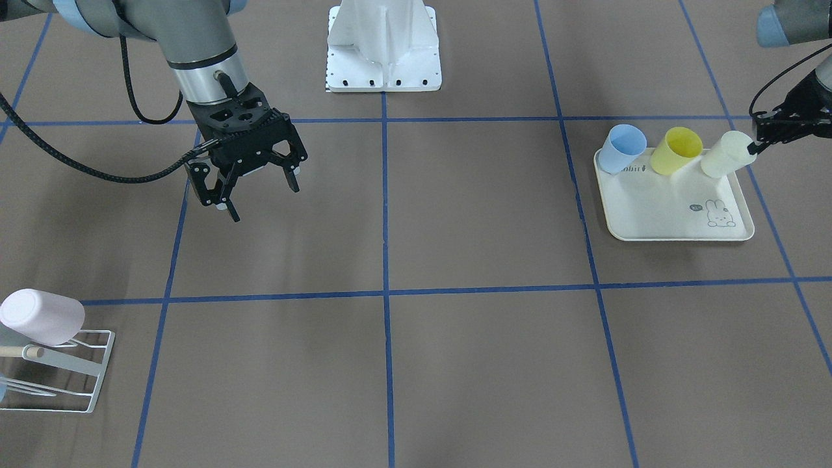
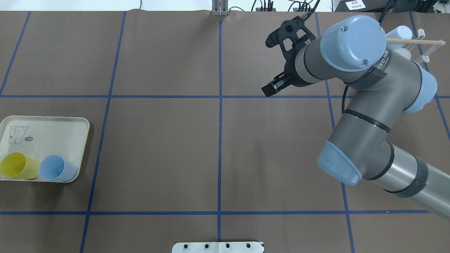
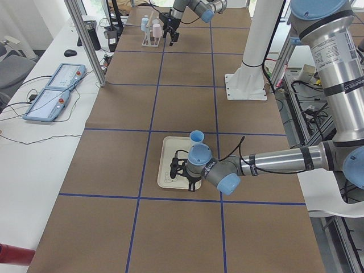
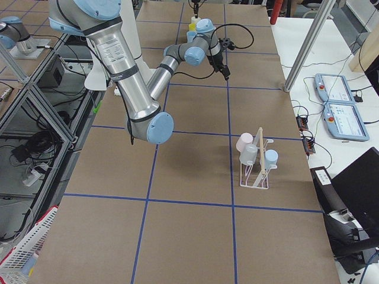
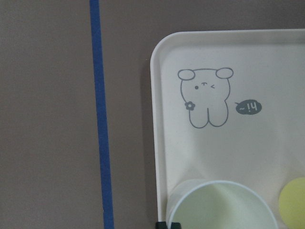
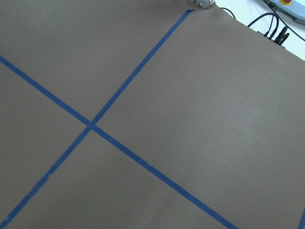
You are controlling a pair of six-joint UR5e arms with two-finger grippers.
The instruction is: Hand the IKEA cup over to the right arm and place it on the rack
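Counted three cups on rack (pink cup included). Found right gripper above table, fingers spread, nothing held. Counted three on tray: blue cup, yellow cup, pale cup. Found left gripper at pale cup's rim; it is pinching.

A cream tray with a rabbit drawing lies at the right of the front-facing view, on the brown table cover. A blue cup and a yellow cup stand mouth-up, side by side along its upper edge. Blue tape lines grid the cover. A white mounting base sits top centre.
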